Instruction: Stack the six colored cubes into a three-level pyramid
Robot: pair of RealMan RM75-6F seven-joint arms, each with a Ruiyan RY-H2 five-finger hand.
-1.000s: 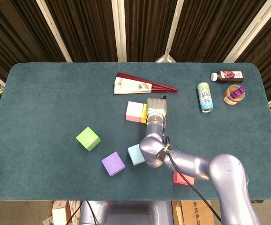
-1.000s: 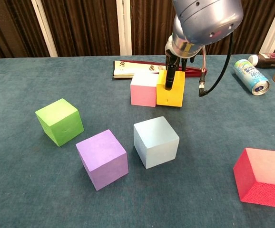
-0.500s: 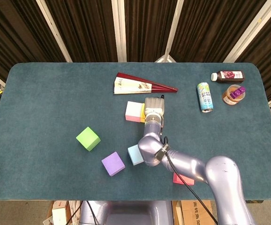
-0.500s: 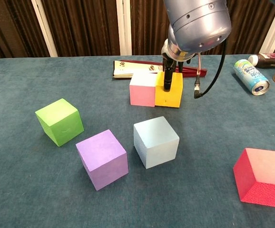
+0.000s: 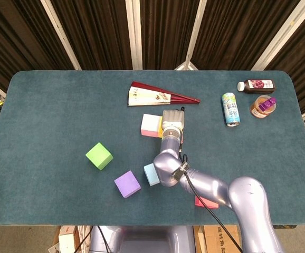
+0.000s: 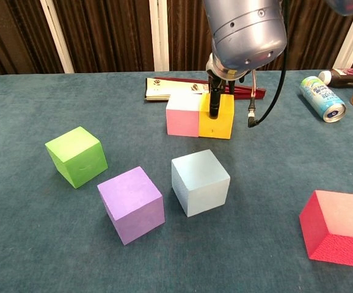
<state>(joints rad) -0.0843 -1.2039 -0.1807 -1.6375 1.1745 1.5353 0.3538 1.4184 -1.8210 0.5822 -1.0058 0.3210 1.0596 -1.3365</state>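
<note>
While the right hand (image 5: 173,120) grips the yellow cube (image 6: 217,116) from above, a dark finger (image 6: 214,105) runs down the cube's near face in the chest view. Since a second ago the yellow cube has slid left: its side still touches the pink cube (image 6: 183,115), as it did before. Right arm has shifted a little left with it. Pink cube has slid slightly left too; all other cubes unchanged.

Pink and yellow sit side by side just before the folded fan (image 5: 160,95). Light blue cube (image 6: 200,182) nearer the robot, purple cube (image 6: 131,204) beside it to the left, green cube (image 6: 76,155) further left, red cube (image 6: 337,227) well apart at right, partly hidden under the arm in the head view.

Far right: a can (image 5: 230,109) lying on its side, a bottle (image 5: 256,85) also lying down, a small jar (image 5: 261,107) with a purple lid. Printing on can, bottle and fan too small to read.

Yellow cube almost wholly hidden by the hand from overhead. Left hand seen only as a dark fingertip at the left edge of the head view.
</note>
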